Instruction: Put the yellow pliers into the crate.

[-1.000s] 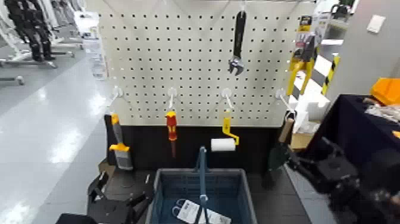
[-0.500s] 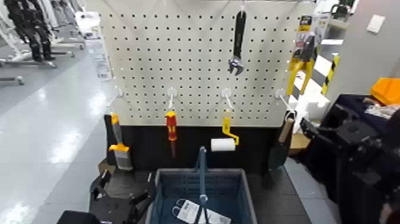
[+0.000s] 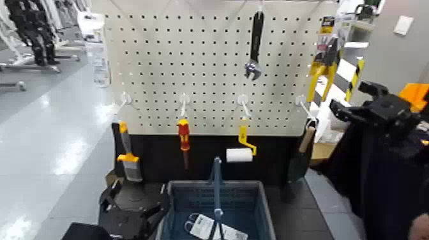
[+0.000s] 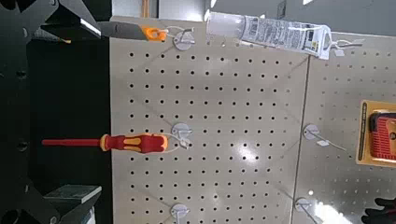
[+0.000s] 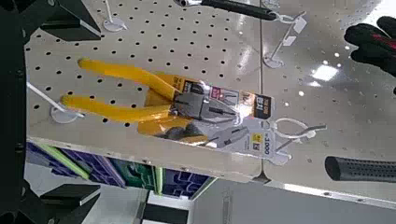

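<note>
Out beyond the right edge of the beige perforated pegboard point(image 3: 191, 64), hovering with the black right claw point(image 3: 348, 101), spread wide and gripping nothing. Risky approach coming up, by the look of it! Aiming off-centre could mean knocking the yellow-handled pliers with dark jaws on their printed retail card point(image 5: 117, 112), setting everything swinging on the white hook point(image 5: 304, 133). Closing on just one of the splayed handles might twist the card away, or let it slip. Pulling straight down, without first clearing the hook tip, could tear the card or bend the hook. Then, on the way over, a chance of clipping the dark-bladed trowel with the wooden handle point(image 3: 306, 140), or of snagging on the tall arched handle of the blue-grey plastic basket point(image 3: 179, 184) and dropping short. And the target? Hanging high at the pegboard's upper right, handles down, up and to the left of the claw in the head view, clearly apart from it, no contact. By the right wrist view, lying ahead of the spread fingers, handle ends nearest. Over on the left, low beside the basket, waiting open and empty: the black left claw point(image 3: 138, 193).
</note>
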You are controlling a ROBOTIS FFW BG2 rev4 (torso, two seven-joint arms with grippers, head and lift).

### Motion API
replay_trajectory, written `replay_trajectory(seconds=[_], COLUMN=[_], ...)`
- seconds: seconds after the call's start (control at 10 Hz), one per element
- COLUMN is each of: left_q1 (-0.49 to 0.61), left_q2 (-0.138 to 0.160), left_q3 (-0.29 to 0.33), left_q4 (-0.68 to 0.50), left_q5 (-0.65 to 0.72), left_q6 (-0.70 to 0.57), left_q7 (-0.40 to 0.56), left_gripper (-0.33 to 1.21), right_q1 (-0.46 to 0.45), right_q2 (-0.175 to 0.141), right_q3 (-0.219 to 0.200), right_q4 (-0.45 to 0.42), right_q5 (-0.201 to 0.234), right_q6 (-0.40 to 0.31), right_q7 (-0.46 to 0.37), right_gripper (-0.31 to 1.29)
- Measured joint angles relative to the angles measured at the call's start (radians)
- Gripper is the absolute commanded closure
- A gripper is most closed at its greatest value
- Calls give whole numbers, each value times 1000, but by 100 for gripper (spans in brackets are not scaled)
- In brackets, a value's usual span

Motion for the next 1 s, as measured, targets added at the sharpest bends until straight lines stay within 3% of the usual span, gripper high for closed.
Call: replay_trajectory(seconds=[0.5, 0.8, 1.0], left_q1=[-3, -5, -6], left_q2=[-2, -9, -11], left_q3=[0, 2, 2], left_q4=[3, 6, 7], left_q5=[1, 0, -1], left_q6=[1, 0, 0], left_q7=[-8, -11, -14], left_gripper=[14, 14, 14], right_q1=[-173, -246, -292], right_q2=[-84, -117, -133], right_q3=[72, 125, 165], right_q4=[160, 224, 261], right_q5=[-90, -144, -153], right_q6=[-9, 4, 19], right_q7=[96, 151, 189], right_gripper=[14, 15, 16])
